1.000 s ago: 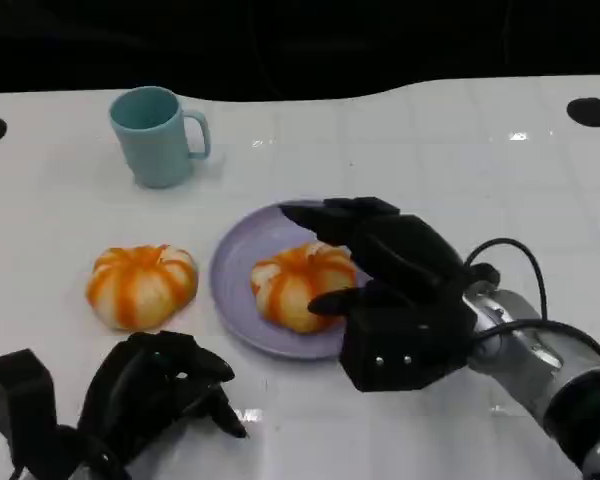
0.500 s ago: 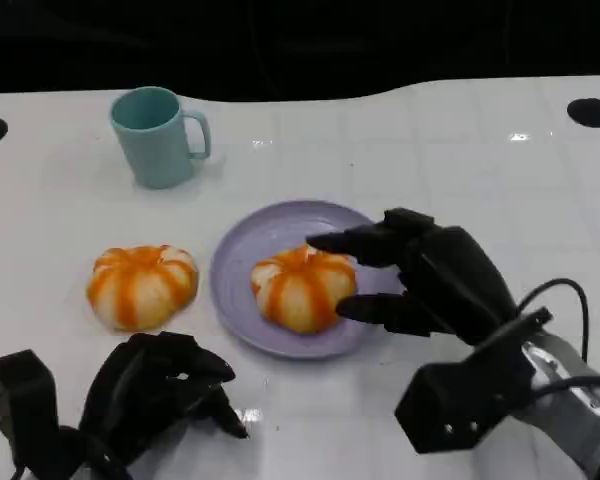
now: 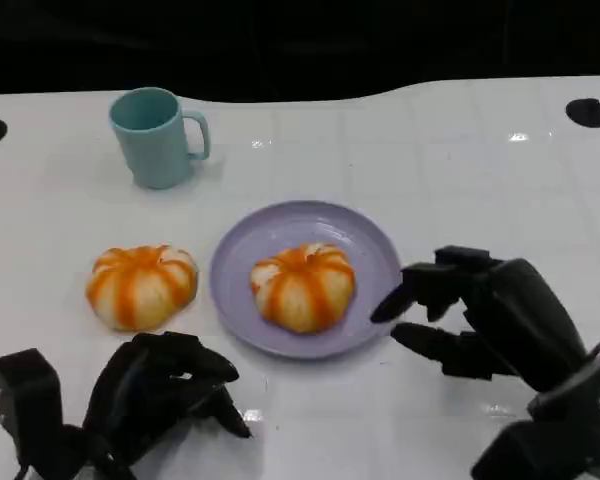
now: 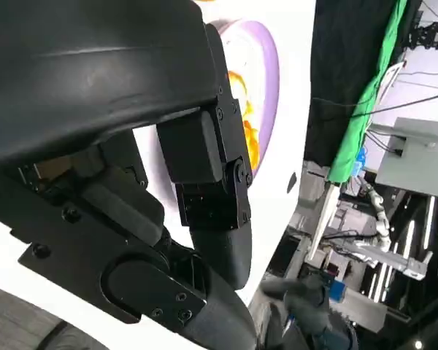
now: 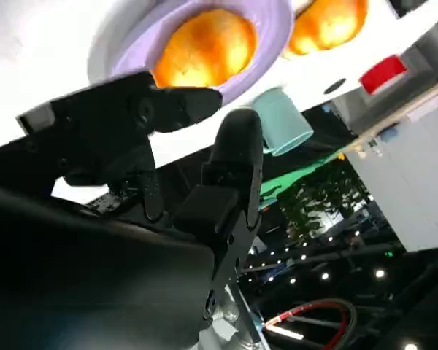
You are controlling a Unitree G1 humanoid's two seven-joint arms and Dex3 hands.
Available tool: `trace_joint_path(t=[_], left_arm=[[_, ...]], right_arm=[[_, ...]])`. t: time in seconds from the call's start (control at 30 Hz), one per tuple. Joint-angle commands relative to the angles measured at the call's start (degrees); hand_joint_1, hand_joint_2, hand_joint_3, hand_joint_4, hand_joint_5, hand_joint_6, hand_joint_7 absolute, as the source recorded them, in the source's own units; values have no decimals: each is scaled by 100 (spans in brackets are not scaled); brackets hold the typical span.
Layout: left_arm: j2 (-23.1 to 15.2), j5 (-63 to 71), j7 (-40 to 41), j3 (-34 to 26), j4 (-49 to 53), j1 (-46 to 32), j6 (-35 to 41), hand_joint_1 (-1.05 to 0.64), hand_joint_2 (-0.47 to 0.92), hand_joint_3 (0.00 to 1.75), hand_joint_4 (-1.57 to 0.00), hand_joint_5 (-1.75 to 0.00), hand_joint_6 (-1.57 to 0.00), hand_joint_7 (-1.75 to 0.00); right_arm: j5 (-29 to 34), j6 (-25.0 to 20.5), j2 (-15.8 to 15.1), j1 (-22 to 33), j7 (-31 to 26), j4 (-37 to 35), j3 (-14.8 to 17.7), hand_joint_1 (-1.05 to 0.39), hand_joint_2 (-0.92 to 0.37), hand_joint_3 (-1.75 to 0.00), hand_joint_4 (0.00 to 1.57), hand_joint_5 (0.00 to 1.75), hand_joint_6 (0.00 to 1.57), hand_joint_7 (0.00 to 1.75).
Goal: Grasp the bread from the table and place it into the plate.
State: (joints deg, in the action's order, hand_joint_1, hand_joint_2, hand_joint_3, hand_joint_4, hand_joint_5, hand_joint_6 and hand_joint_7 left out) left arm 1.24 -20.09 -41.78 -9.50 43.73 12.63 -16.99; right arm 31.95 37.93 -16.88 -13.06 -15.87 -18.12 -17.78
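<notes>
- The white worktop (image 3: pixel 460 160) carries everything, and its far edge runs along a dark backdrop.
- The right hand (image 3: pixel 485 310) hangs low over the worktop just beside the plate's right rim, fingers closing with nothing between them. It touches neither plate nor bread, which reads as a hand that has let go and has room to draw clear.
- The left hand (image 3: pixel 165 385) rests at the near edge, just in front of the loose bread, fingers curled in on nothing. It looks parked there, out of the other arm's way.
- The lilac plate (image 3: pixel 240 250) lies flat near the middle of the worktop, within easy reach of either arm.
- One bread (image 3: pixel 302 285), orange-striped, sits inside the plate, a little toward its near side, touching no hand. So for this piece, I'd say the job is done.
- A second bread (image 3: pixel 140 285) lies on the bare worktop to the left of the plate, near it but apart, just ahead of the left hand. That's the likely next pick.
- A teal mug (image 3: pixel 155 135) stands upright toward the far left, well apart from the action.
</notes>
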Motion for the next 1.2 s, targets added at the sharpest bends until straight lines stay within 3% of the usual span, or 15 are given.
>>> trace_joint_path(t=[0.03,0.2,0.43,0.8,1.2], left_arm=[[-25,16,97,-5,-79,-20,28,-105,72,0,-157,-61,-157,-21],[-11,-8,101,-4,-155,-47,68,-105,71,0,-157,-60,-157,-21],[-17,42,135,47,-248,-109,67,-105,72,1,-157,-60,-157,-21],[-71,-8,92,7,-221,-68,127,-105,71,0,-157,-58,-157,-19],[-157,-48,4,-39,-125,-9,129,-105,71,0,-157,-58,-157,-19]], right_arm=[[-393,17,-233,504,402,538,279,-14,-53,-100,75,169,74,115],[-589,120,-332,926,659,769,464,-14,-40,-125,80,171,78,131],[-374,413,-421,1402,505,761,702,-15,-39,-125,87,174,80,134],[-208,684,-250,1244,103,45,722,-17,-44,-121,86,175,75,152],[-324,895,-101,996,122,-560,676,-18,-41,-124,83,175,76,144]])
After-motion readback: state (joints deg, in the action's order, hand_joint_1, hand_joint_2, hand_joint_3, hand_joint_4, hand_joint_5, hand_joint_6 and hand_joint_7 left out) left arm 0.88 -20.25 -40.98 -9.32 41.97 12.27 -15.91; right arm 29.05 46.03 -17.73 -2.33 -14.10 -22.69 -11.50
